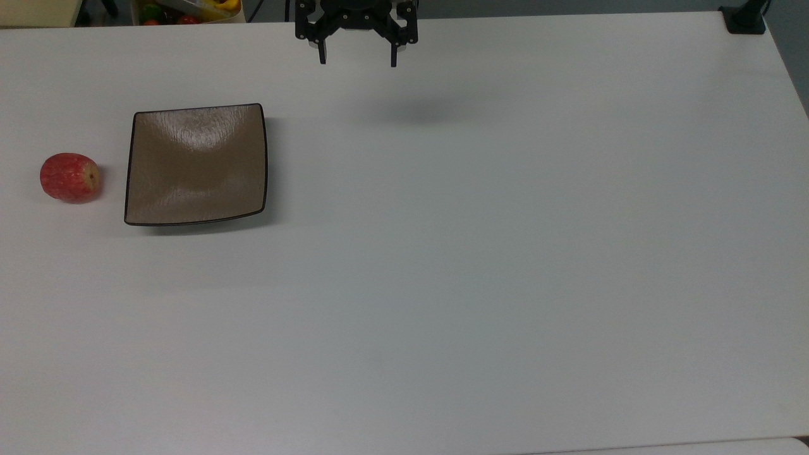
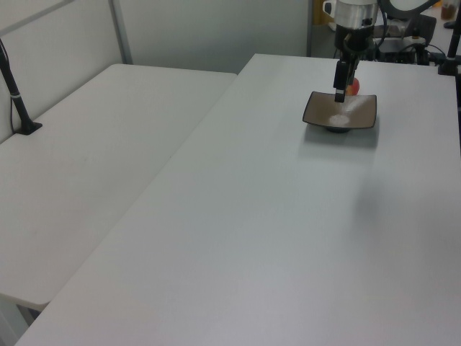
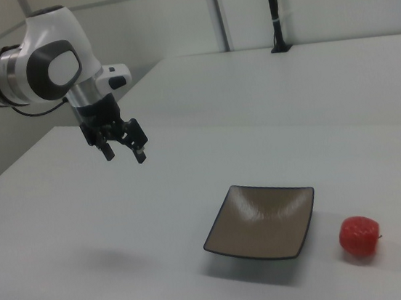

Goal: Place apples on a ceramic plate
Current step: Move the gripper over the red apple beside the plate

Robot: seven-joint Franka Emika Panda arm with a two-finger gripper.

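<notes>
The small round red apple with pale yellowish streaks [image 1: 70, 177] lies on the white tabletop [image 1: 480, 265], just beside the square glossy brown-taupe ceramic plate with a thin dark rim [image 1: 196, 165] but not touching it, off the plate's edge on the top view's left; in the right view it sits to the plate's right [image 3: 261, 220]. The plate is bare, so nothing of the placing looks done yet. The black two-finger gripper [image 1: 358, 60] of the white robot arm [image 3: 44, 67] hangs in the air well apart from both, fingers spread and holding nothing. As I read it, the step in hand is the reach for the apple: the gripper would do well to pass over the plate rather than sweep low past its upturned corners, settle squarely above the fruit, and close across its rounded middle so it cannot roll away. The apple appears to lie on its side, its yellowish stem end turned toward the plate, so its stem axis seems to run roughly along the tabletop, left to right in the top view; gripping across that axis looks the steadier choice.
</notes>
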